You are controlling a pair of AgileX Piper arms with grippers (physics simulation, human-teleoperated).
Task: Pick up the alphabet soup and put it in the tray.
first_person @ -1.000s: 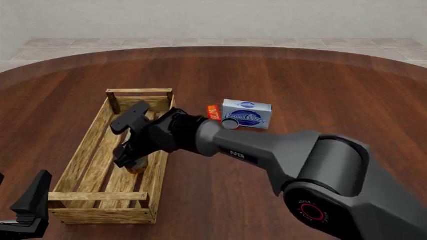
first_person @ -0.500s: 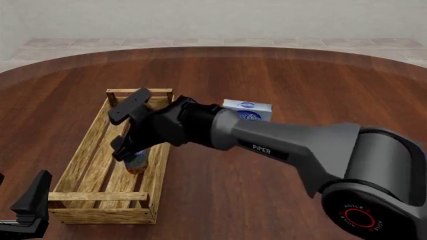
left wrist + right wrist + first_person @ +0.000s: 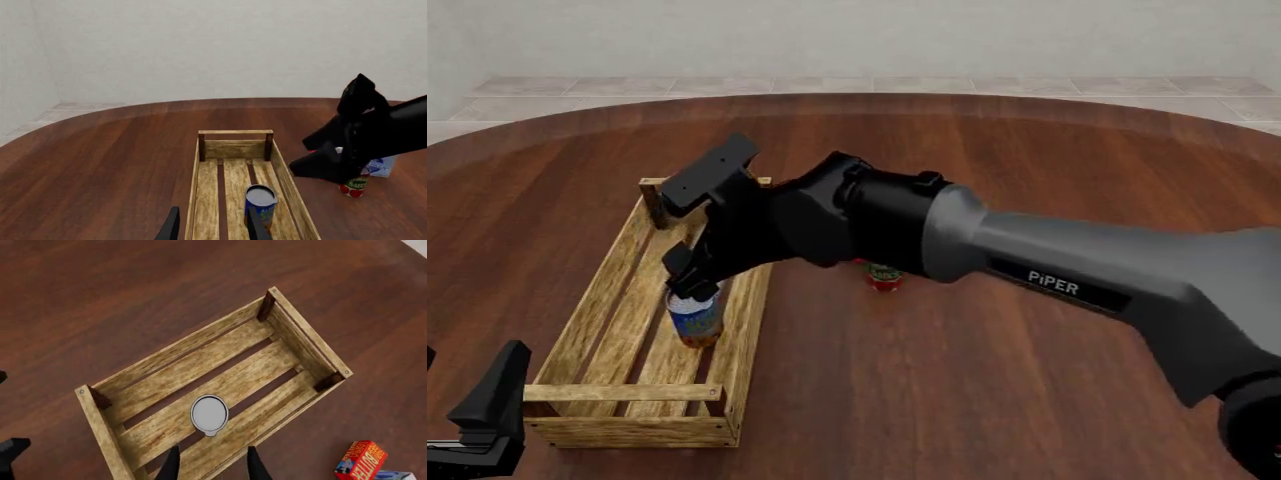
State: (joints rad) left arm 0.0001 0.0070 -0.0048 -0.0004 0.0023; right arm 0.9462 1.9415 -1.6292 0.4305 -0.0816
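Wood table (image 3: 1028,380) is filling the front view, and we are seeing the tray (image 3: 601,300) lying on it at about nine o'clock from the table's middle, its long side running toward twelve. Our right arm is reaching across from four o'clock, and the right gripper (image 3: 701,235) is hanging above the tray with its jaws spread and holding nothing. Directly below it the alphabet soup (image 3: 695,317) is standing upright on the tray's slats, near the long wall on the three o'clock side; the right wrist view is looking straight down on its grey top (image 3: 209,412), apart from both fingertips (image 3: 173,462). At three o'clock from the tray, a red-and-green can (image 3: 884,277) is standing on the table, half hidden by the arm. Our left gripper (image 3: 487,415) is sitting at seven o'clock, near the tray's closest corner; its fingers (image 3: 171,227) are parted and gripping nothing.
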